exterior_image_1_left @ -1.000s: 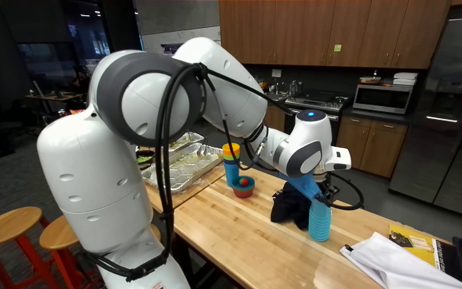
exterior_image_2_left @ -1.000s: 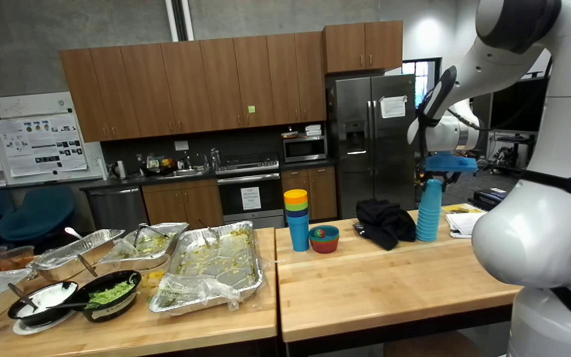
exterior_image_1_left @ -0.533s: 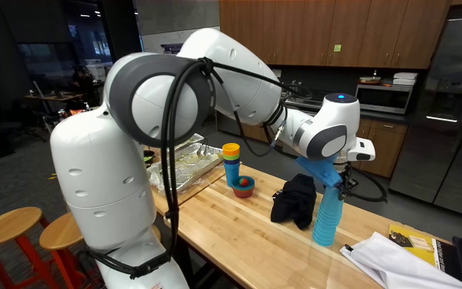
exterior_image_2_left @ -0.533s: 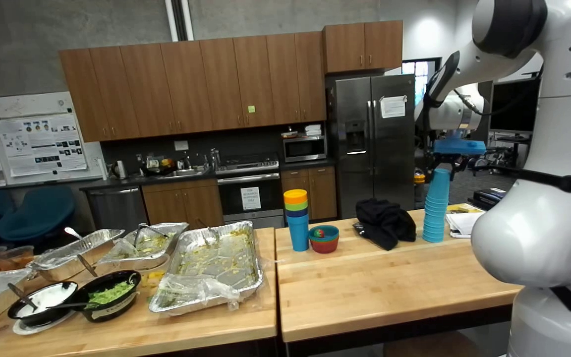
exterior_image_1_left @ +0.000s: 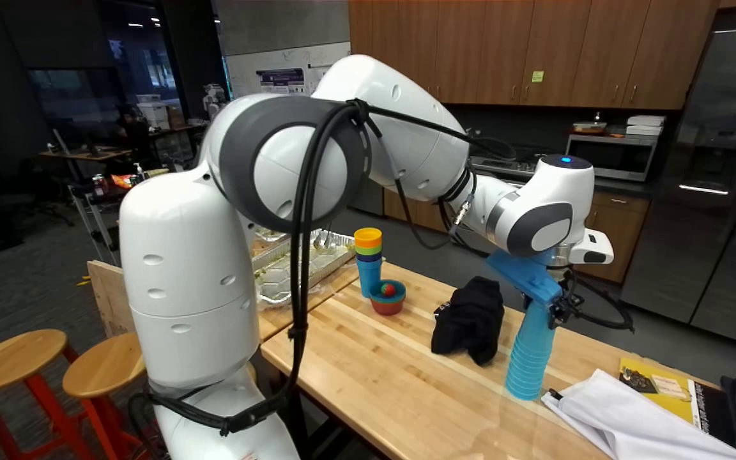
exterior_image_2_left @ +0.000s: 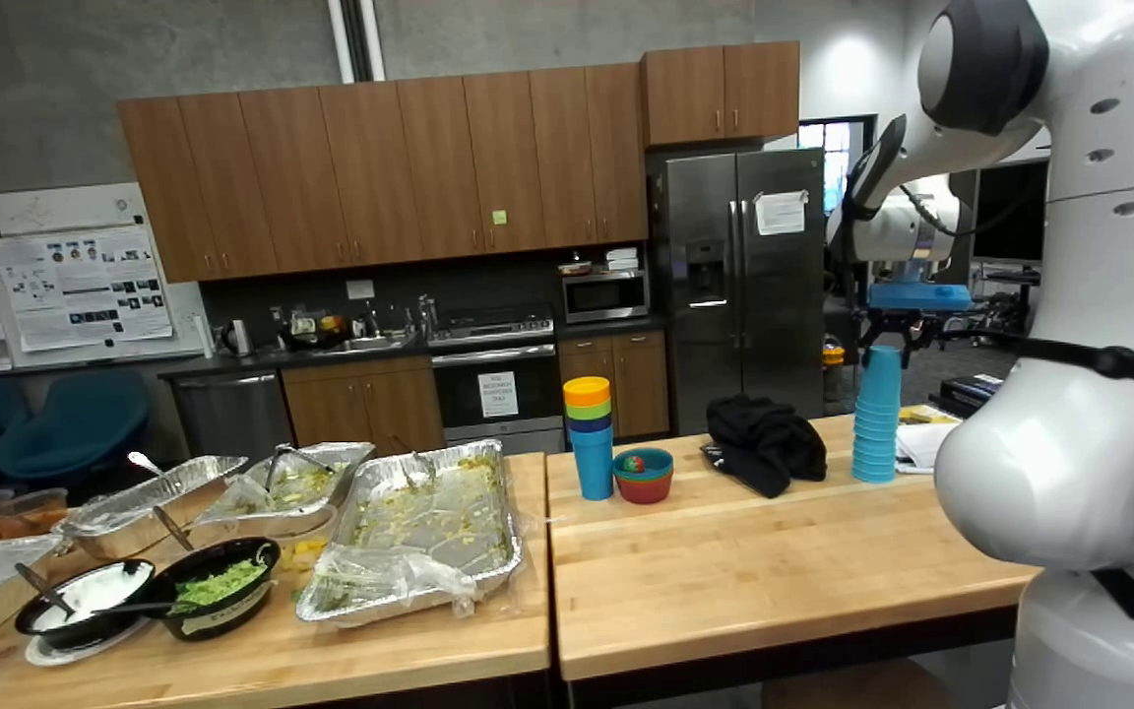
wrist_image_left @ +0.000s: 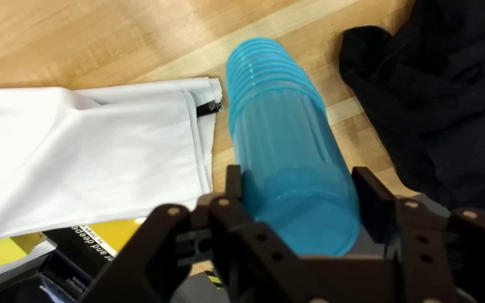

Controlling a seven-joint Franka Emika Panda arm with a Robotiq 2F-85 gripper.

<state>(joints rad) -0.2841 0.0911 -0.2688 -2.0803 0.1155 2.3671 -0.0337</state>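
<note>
At the lower left of an exterior view, two wooden stools [exterior_image_1_left: 14,361] with red legs stand just left of the white robot arm [exterior_image_1_left: 186,255]. Past the arm, about the middle of the frame, a foil tray [exterior_image_1_left: 314,268] shows, then a tower of coloured cups [exterior_image_1_left: 368,275], orange at the top and blue at the bottom. Beside the tower sit nested bowls [exterior_image_1_left: 387,308] with a red, berry-like piece [exterior_image_1_left: 388,290] inside. Right of centre, a crumpled black cloth [exterior_image_1_left: 469,322] lies on the wooden table [exterior_image_1_left: 400,370]. Further right, in the lower half, is the stack of blue cups [exterior_image_1_left: 528,361], upside down and tilted, its upper end leaning rightward. The gripper [wrist_image_left: 298,185] grips that upper end; in the wrist view its fingers [wrist_image_left: 233,181] stand against it on either side. Whether the stack's lower end touches the table, I cannot tell. At the lower right, just beside it, lies a white cloth [exterior_image_1_left: 630,421], then a yellow and black book [exterior_image_1_left: 668,393].
</note>
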